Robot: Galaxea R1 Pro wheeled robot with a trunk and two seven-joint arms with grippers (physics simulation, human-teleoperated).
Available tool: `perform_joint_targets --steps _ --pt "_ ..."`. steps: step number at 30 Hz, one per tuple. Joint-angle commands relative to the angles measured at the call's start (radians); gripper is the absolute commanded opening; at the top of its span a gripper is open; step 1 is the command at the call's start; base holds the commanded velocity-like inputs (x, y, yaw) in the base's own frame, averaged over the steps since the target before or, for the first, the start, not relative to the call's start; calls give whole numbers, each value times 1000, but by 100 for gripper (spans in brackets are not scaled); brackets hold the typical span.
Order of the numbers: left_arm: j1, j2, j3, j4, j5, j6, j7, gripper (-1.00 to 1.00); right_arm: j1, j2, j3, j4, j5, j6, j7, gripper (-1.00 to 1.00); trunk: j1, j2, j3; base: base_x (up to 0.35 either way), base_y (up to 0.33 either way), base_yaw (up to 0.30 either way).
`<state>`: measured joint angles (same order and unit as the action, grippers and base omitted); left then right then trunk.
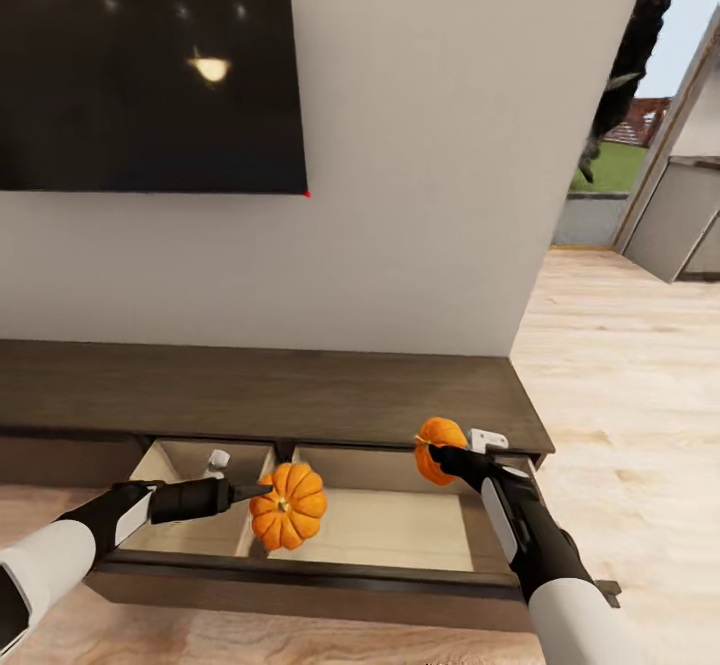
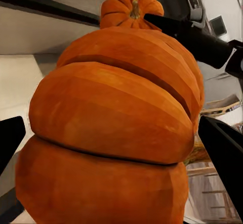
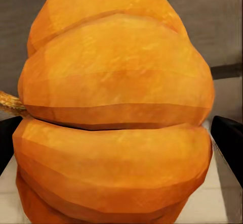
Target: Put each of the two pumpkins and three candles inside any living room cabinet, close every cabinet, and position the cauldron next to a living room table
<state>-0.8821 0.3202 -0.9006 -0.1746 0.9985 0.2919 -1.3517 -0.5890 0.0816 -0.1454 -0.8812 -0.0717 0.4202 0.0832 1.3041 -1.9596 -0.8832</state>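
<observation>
Head view: each arm's fingers clamp a pumpkin (left (image 1: 288, 505), right (image 1: 438, 449)) over the open cabinet (image 1: 300, 400).

Cabinet (image 1: 300, 395): long, low, dark-brown wood unit set against the pale wall, running from 9 o'clock across to about 3 o'clock.
Cabinet top: flat dark wood.
Drawers (image 1: 400, 535): two pulled out side by side at 6 o'clock, pale beige inside, with a dark front rail along the near edge.
Left compartment: something small and white shows there; I cannot tell what it is.
Right compartment: broad beige floor.
Floor (image 1: 620, 385): light wood planks, stretching from 6 o'clock out past the cabinet's end toward 2 o'clock.
</observation>
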Motion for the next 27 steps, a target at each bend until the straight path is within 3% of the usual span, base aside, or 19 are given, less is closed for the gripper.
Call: perform_joint_targets --steps 1,14,15,17,18,19,27 --pt "0 0 3 0 0 0 0 -100 0 1 0 0 0 0 0 -100 0 0 1 0 0 -275" --pt "0 1 5 2 0 0 3 -100 0 4 1 7 0 1 2 -100 0 0 12 4 0 -271" --pt "0 1 5 3 0 0 3 -100 0 4 1 8 0 1 19 -100 0 0 13 104 0 -270" --pt "0 -1 6 4 1 0 3 -100 1 0 1 43 1 0 118 -100 0 0 14 248 0 -256" --pt "0 -2 5 3 2 0 3 -100 1 -4 2 65 1 -1 202 -100 0 0 14 317 0 -98" --pt "0 -2 6 4 2 0 3 -100 1 -4 3 71 1 -1 228 -100 0 0 15 264 0 -50" --pt "1 -6 4 7 2 -7 6 -100 1 -2 5 106 4 -4 256 -100 0 0 15 52 0 -10"
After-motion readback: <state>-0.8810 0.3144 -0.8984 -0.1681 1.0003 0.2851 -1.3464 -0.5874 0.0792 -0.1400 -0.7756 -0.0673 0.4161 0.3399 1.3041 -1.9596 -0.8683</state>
